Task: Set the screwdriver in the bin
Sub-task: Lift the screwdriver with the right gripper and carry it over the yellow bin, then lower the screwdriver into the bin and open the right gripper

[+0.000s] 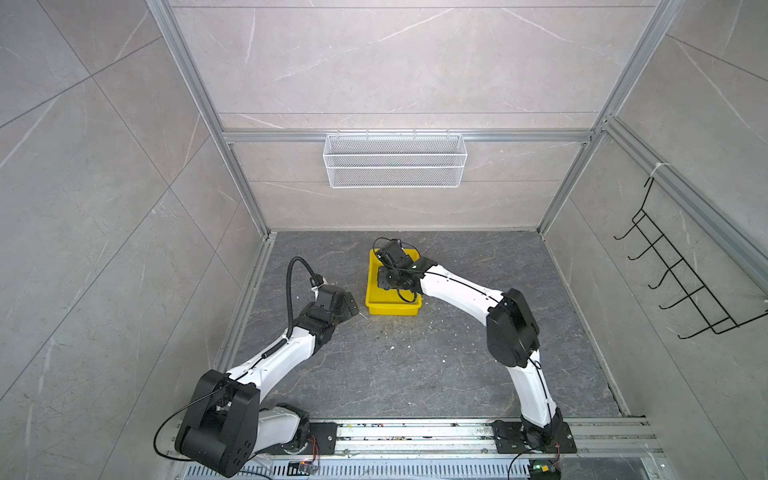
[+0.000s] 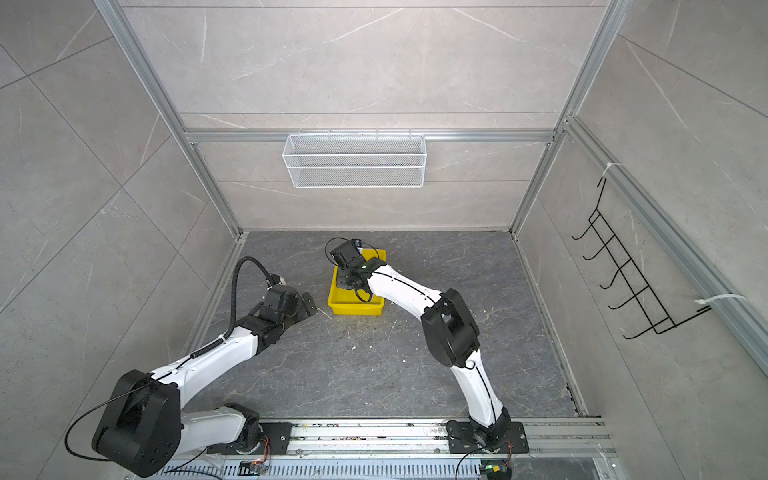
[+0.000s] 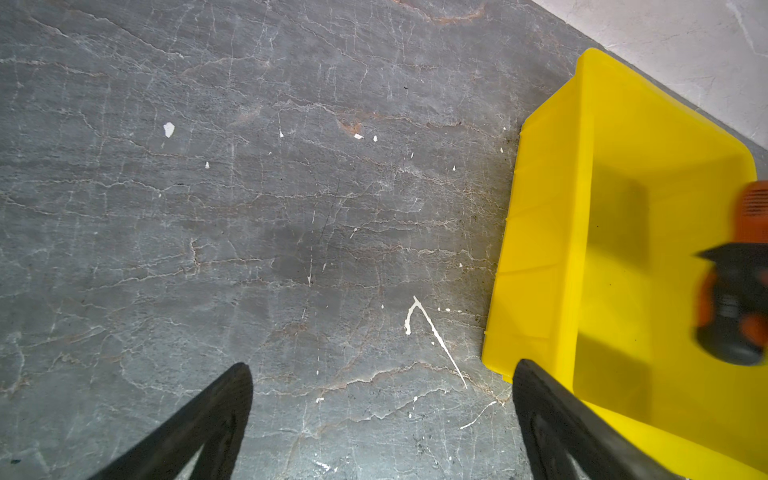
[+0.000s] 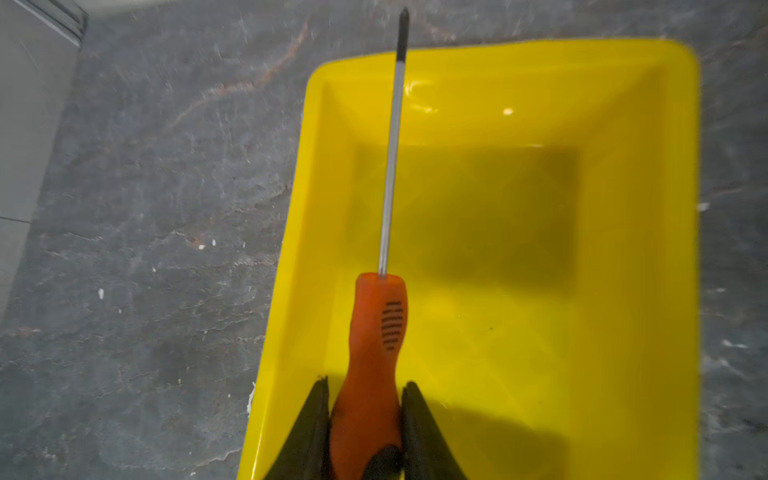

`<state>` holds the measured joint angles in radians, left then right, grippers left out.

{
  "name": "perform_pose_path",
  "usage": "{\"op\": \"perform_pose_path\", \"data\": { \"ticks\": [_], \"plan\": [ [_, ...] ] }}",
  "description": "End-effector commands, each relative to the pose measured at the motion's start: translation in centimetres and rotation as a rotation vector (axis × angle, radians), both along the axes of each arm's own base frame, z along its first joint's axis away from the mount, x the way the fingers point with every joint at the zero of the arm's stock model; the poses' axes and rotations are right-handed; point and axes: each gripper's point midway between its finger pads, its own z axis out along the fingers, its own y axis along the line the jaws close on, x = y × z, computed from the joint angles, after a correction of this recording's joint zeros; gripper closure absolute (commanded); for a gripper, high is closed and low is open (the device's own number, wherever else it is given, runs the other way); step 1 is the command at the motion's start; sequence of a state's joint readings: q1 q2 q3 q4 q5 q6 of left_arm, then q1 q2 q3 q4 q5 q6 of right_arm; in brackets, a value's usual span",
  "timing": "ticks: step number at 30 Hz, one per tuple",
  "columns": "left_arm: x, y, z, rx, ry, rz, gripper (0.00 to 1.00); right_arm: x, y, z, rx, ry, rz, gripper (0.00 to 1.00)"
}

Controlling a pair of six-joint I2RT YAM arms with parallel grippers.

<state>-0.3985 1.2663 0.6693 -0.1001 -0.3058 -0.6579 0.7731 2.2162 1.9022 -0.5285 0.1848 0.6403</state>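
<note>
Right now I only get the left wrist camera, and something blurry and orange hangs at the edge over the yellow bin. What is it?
Observer: The screwdriver, gripped by its orange handle in the right gripper.
Operator: Is it all over the bin?
Observer: The handle is; in the right wrist view the shaft tip shows past the rim of the bin.
Operator: Where's my left gripper?
Observer: In both top views, the left gripper sits beside the bin's near left corner.
</note>
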Motion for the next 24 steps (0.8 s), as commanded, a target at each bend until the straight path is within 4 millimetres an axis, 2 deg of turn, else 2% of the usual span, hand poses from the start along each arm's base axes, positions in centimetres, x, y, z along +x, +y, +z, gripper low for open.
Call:
{"op": "perform_pose_path", "data": {
  "ticks": [1, 5, 14, 24],
  "plan": [
    [0.4, 0.2, 1.3, -0.007, -0.038, 0.011, 0.00, -0.7, 1.0, -1.5, 0.009, 0.070, 0.011, 0.84],
    [0.4, 0.2, 1.2, -0.010, -0.043, 0.011, 0.00, -0.5, 2.0, -2.7, 0.022, 0.098, 0.026, 0.83],
    [0.5, 0.1, 1.1, -0.002, -0.027, 0.007, 0.00, 0.0, 2.2, -4.9, -0.006, 0.121, 0.016, 0.83],
    [0.3, 0.3, 1.6, -0.014, -0.056, 0.014, 0.00, 0.2, 2.1, -5.2, -0.042, 0.135, 0.018, 0.76]
  ]
}}
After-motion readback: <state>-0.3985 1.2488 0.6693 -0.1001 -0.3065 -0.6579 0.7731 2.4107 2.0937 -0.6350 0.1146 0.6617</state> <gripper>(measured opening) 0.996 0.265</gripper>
